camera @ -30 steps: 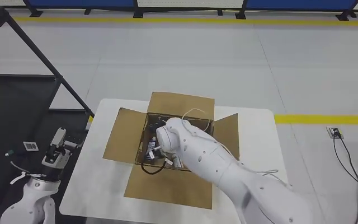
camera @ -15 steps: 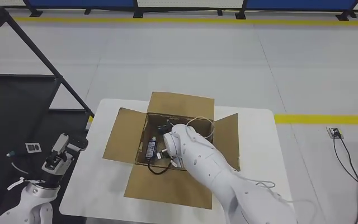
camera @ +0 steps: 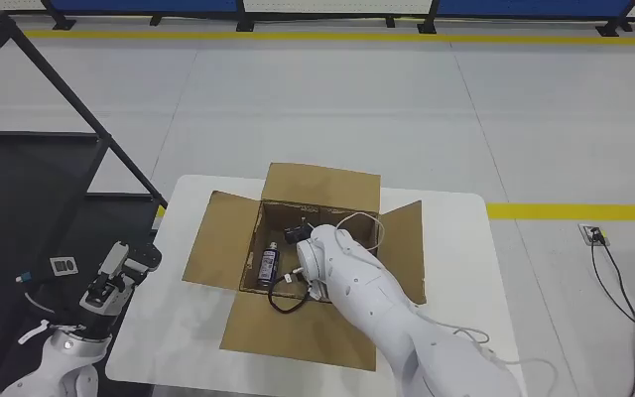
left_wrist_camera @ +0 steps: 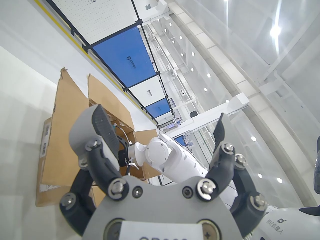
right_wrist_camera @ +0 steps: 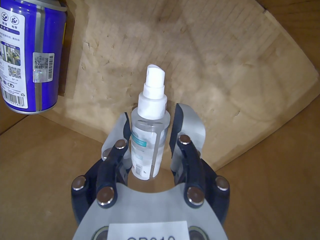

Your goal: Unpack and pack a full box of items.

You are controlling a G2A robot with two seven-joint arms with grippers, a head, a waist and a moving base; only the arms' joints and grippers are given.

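So the right fingers (right_wrist_camera: 190, 123) are closing on a small clear bottle (right_wrist_camera: 150, 138), white spray top, down in the box (camera: 319, 185) mid-frame, near a blue can (right_wrist_camera: 32, 51). The left fingers (left_wrist_camera: 103, 123) are wide open, empty.

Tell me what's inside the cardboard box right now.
A blue spray can lying down and a clear spray bottle at the right gripper. The right arm covers the rest of the cardboard box's floor.
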